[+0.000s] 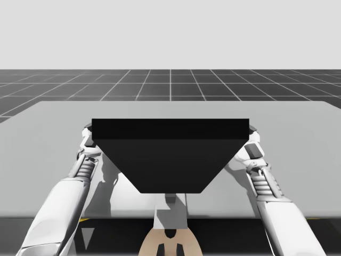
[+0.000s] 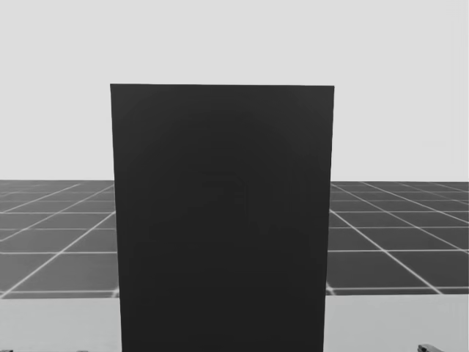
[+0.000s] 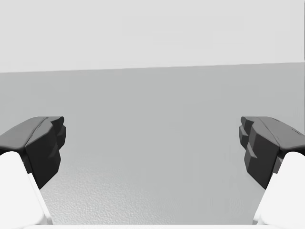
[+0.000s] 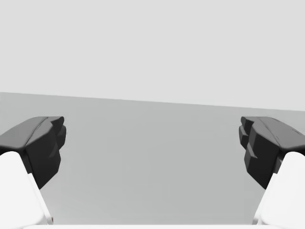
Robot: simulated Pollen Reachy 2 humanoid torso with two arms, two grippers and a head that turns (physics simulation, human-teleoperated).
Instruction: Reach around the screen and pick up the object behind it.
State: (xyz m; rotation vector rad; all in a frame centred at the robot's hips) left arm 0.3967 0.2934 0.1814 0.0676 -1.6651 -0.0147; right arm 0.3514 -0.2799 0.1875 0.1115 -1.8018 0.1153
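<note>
Two empty claws flank the screen, with the target hidden.
The desk [image 1: 48, 122] runs on ahead of both claws. The black screen [image 1: 170, 154] stands upright between them, and the object lies somewhere behind it, hidden, so I cannot tell its exact spot. My left claw [image 3: 151, 133] and right claw [image 4: 151, 133] are spread wide and hold nothing. The likely risks are that an arm swinging inward clips the screen's edge and topples it, or that a blind reach knocks the object away.
</note>
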